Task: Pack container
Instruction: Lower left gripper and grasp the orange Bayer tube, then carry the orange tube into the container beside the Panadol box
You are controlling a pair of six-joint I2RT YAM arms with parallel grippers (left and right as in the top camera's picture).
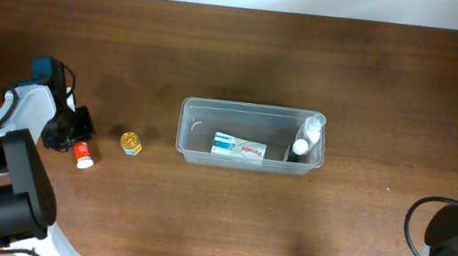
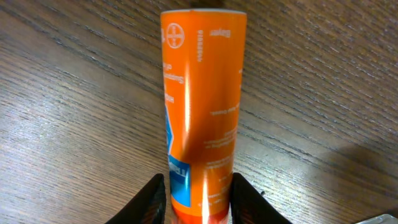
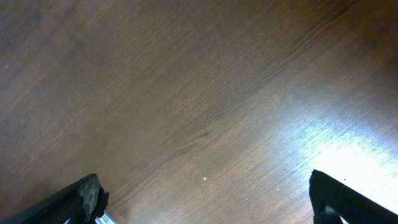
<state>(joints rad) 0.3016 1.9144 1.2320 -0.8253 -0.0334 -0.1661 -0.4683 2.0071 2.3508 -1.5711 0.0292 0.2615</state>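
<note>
The left gripper (image 2: 198, 198) has its jaws against both sides of the near end of an orange tube (image 2: 202, 93). No gap shows on either side, so the grip looks made. The tube lies flat on the table (image 1: 224, 226). Its long axis runs straight out from the jaws toward the top of the left wrist frame, so most of its length sticks out ahead of them rather than across.

In the overhead frame this pair sits at the left. The container (image 1: 250, 107) is in the middle of the frame, well apart to the right of the tube, with its long side running left to right. A small gold item (image 1: 130, 142) lies on the table between them. A white and blue box (image 1: 239, 148) lies inside the container, and white bottles (image 1: 306, 139) stand at its right end.

The right gripper (image 3: 205, 186) has its jaws wide apart over bare table, holding nothing.

The left arm is clearly the one placed for the carry, which would run rightward past the gold item to the free space in the container's left half.
</note>
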